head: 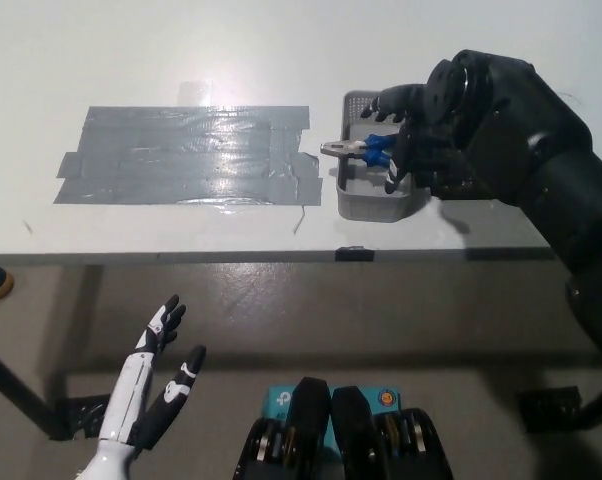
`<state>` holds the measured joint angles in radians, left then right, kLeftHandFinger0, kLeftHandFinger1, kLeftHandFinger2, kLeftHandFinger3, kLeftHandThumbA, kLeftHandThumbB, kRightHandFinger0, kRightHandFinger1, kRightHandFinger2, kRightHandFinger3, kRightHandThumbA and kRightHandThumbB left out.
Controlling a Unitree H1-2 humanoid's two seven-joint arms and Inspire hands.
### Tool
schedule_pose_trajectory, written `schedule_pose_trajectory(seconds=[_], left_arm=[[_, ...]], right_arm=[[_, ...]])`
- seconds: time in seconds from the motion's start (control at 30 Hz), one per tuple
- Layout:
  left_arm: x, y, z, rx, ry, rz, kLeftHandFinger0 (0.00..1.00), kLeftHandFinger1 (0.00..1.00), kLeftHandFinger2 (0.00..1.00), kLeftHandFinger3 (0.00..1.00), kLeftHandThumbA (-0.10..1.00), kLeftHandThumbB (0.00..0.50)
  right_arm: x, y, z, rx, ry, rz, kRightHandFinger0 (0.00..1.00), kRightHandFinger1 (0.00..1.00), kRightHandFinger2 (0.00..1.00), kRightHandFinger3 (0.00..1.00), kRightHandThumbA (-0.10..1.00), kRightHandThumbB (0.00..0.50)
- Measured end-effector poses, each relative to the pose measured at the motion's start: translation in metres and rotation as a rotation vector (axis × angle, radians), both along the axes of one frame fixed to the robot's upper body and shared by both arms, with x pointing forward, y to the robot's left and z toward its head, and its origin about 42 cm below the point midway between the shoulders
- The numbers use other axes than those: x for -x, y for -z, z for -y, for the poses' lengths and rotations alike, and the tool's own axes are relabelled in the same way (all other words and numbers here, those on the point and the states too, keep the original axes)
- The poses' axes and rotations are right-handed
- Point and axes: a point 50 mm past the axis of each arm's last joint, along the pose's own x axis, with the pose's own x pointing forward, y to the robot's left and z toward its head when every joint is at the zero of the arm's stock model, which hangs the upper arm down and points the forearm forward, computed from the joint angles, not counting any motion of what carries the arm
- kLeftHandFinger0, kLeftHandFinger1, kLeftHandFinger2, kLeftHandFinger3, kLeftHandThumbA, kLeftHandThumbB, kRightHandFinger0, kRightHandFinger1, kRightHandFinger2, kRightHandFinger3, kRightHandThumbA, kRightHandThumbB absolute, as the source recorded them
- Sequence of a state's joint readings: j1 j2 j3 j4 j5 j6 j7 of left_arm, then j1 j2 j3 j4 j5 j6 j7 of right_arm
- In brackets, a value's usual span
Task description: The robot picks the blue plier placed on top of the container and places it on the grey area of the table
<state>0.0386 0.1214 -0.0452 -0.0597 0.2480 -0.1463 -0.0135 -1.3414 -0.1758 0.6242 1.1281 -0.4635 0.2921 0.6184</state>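
The blue plier (366, 150) lies across the top of the grey container (374, 203), the black right hand (411, 135) spread over its handles without a grip, the white left hand (146, 390) open off the near edge of the table, so lifting and carrying left to the grey area (186, 155) remain.

White table (131, 60), glare on top; grey-brown floor (281, 310) below; dark table leg (16, 390).
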Motion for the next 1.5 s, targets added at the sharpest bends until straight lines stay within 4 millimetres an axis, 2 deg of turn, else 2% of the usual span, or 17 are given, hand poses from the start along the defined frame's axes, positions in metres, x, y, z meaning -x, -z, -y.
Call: schedule_pose_trajectory(seconds=[0.13,0.3,0.43,0.53,0.93,1.03,1.07,1.1,1.13,1.17,1.2,1.23,1.27,1.3,1.33,1.47,1.5], left_arm=[[0.0,-0.001,0.0,-0.002,0.003,0.002,1.0,1.0,1.0,1.0,0.88,0.084],[-0.001,-0.001,0.0,-0.003,0.007,0.001,1.0,1.0,0.99,1.0,0.87,0.063],[0.0,-0.001,0.001,-0.003,0.013,0.003,1.0,1.0,0.95,1.0,0.86,0.049],[0.0,-0.001,0.001,-0.004,0.016,0.009,1.0,1.0,0.93,1.0,0.86,0.048],[-0.001,-0.003,0.001,-0.005,0.025,0.03,1.0,0.97,0.89,1.0,0.86,0.042],[-0.002,-0.004,0.002,-0.005,0.027,0.036,1.0,0.97,0.89,1.0,0.87,0.046],[-0.003,-0.005,0.002,-0.006,0.028,0.037,1.0,0.97,0.89,1.0,0.87,0.044],[-0.003,-0.005,0.002,-0.006,0.028,0.039,1.0,0.97,0.89,1.0,0.87,0.043],[-0.004,-0.005,0.002,-0.006,0.029,0.041,1.0,0.96,0.89,1.0,0.87,0.038],[-0.004,-0.006,0.002,-0.006,0.029,0.042,1.0,0.96,0.89,1.0,0.87,0.042],[-0.004,-0.006,0.002,-0.007,0.03,0.042,1.0,0.96,0.89,1.0,0.87,0.044],[-0.004,-0.006,0.002,-0.007,0.029,0.042,1.0,0.95,0.89,1.0,0.88,0.049],[-0.004,-0.006,0.002,-0.007,0.029,0.041,1.0,0.95,0.89,1.0,0.89,0.043],[-0.004,-0.006,0.002,-0.007,0.029,0.041,1.0,0.95,0.89,1.0,0.89,0.043],[-0.004,-0.006,0.002,-0.007,0.029,0.04,1.0,0.94,0.89,1.0,0.89,0.042],[-0.004,-0.006,0.002,-0.007,0.03,0.04,1.0,0.94,0.88,1.0,0.88,0.039],[-0.004,-0.006,0.002,-0.007,0.03,0.04,1.0,0.94,0.87,1.0,0.88,0.042]], right_arm=[[0.0,0.002,0.0,0.008,0.006,0.0,1.0,1.0,1.0,1.0,1.0,0.202],[-0.001,0.001,0.001,0.002,0.017,0.022,1.0,1.0,1.0,1.0,0.9,0.245],[-0.003,0.005,0.002,-0.009,0.038,0.041,1.0,1.0,1.0,1.0,0.89,0.258],[-0.002,0.011,0.0,-0.004,0.045,0.049,1.0,1.0,1.0,1.0,0.89,0.239],[0.001,0.041,-0.009,0.025,0.029,0.087,1.0,1.0,1.0,1.0,0.84,0.256],[0.003,0.05,-0.009,0.052,0.028,0.093,1.0,1.0,1.0,1.0,0.74,0.267],[0.003,0.051,-0.009,0.061,0.027,0.102,1.0,1.0,1.0,1.0,0.64,0.254],[0.003,0.052,-0.009,0.069,0.025,0.113,1.0,1.0,1.0,1.0,0.59,0.252],[0.003,0.052,-0.01,0.077,0.024,0.124,0.96,1.0,1.0,1.0,0.46,0.235],[0.003,0.054,-0.01,0.086,0.022,0.133,0.76,0.93,1.0,1.0,0.17,0.198],[0.003,0.055,-0.011,0.093,0.022,0.146,0.49,0.61,0.74,1.0,-0.02,0.182],[0.004,0.058,-0.011,0.102,0.021,0.168,0.17,0.27,0.41,0.95,-0.1,0.228],[0.004,0.06,-0.01,0.108,0.022,0.181,0.1,0.2,0.31,0.83,-0.1,0.223],[0.004,0.062,-0.01,0.113,0.022,0.197,0.08,0.18,0.27,0.76,-0.1,0.212],[0.005,0.065,-0.009,0.124,0.021,0.222,0.02,0.11,0.23,0.72,-0.1,0.214],[0.006,0.072,-0.007,0.133,0.007,0.3,0.0,0.09,0.26,0.65,-0.1,0.237],[0.007,0.074,-0.007,0.134,0.002,0.32,0.0,0.0,0.17,0.62,-0.1,0.241]])
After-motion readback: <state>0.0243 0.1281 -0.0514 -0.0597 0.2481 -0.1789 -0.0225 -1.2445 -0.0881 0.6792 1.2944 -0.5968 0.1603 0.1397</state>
